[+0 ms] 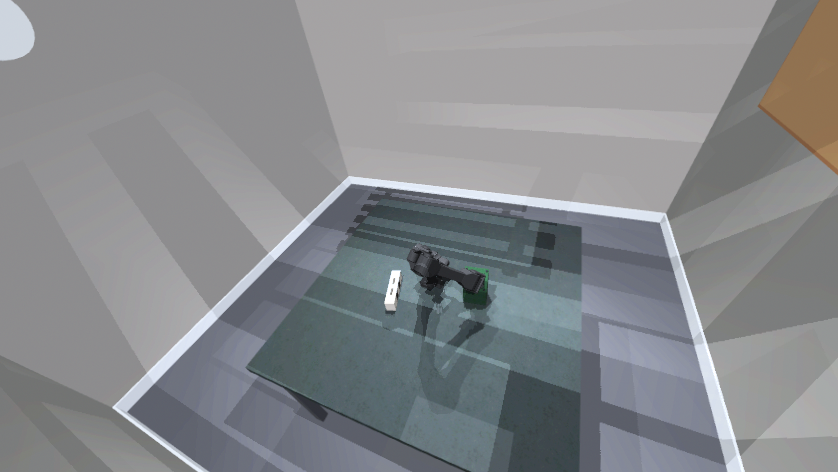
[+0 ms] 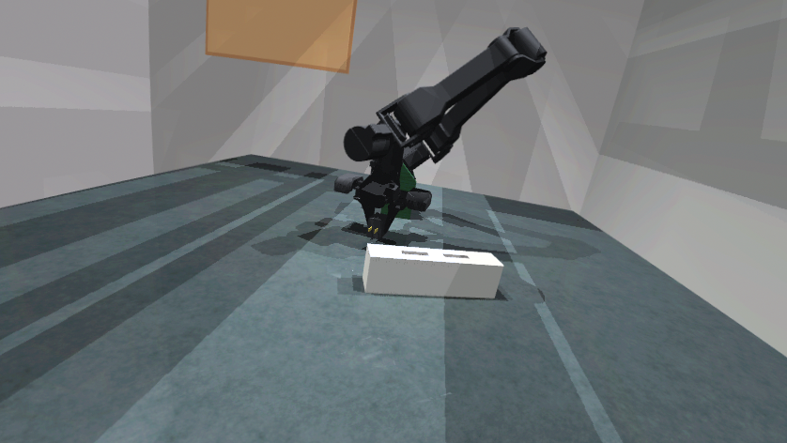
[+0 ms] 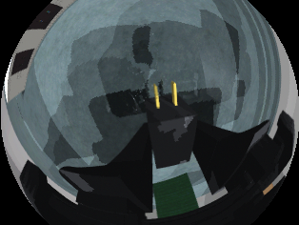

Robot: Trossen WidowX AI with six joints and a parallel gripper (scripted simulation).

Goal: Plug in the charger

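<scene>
The gripper is pointing down at the table top, its jaws drawn in narrow around the charger, which is sitting between the two dark fingers in the wrist view. The fingers are flanking the charger's black body on both sides and appear to be pressing on it. The charger's two yellow prongs are sticking out past the fingertips, side by side and level with each other. In the exterior view the same prongs are showing as small yellow marks low between the fingertips, close to the table surface.

Just in front of the gripper, nearer the exterior camera, the white power strip is lying flat on the table with its two slotted outlets facing up. The left outlet is lying near the gripper but apart from it; the charger is not over the strip. Nothing is standing between the gripper and the strip.

Behind the gripper, the black arm is sloping up and away to its elbow, and a green block is sitting at the arm's foot. An orange panel is hanging on the grey wall behind.
</scene>
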